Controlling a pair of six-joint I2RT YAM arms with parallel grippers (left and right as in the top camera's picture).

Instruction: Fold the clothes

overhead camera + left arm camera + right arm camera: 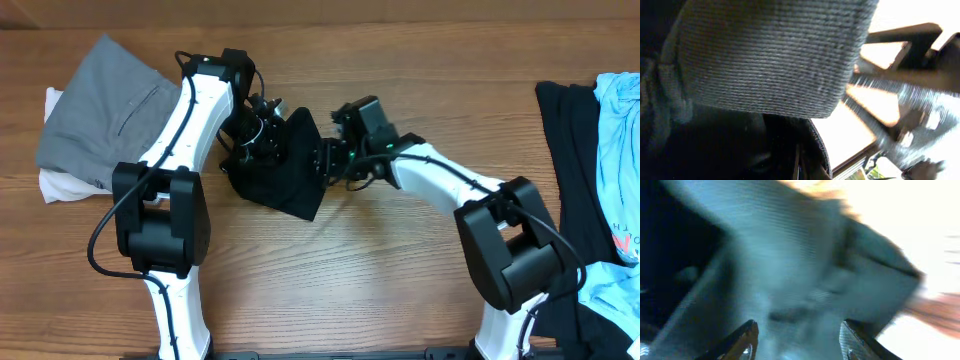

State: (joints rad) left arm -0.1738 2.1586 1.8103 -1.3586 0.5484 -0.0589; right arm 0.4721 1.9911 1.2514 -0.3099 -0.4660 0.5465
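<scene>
1. Black garment (pixel 285 170) bunched into a rough wedge at the middle of the table (pixel 400 60), with folded edges and one corner pointing down-right.
2. Left hand (pixel 258 128) at the black garment's upper-left edge, touching cloth. Wrist view partly filled by close knit weave. Noted as clenched.
3. Right hand (pixel 797 340) at the black garment's right edge, against the cloth. Wrist view blurred; fingers (pixel 742 341) stand spread apart, cloth across the view beyond them. Noted as released.
4. Grey garment (pixel 105 110) well to the left of the black garment, lying over a white cloth (pixel 55 185).
5. Second black garment (pixel 570 150) and light-blue garment (pixel 620 160) heaped well to the right of it, at the table's edge.
</scene>
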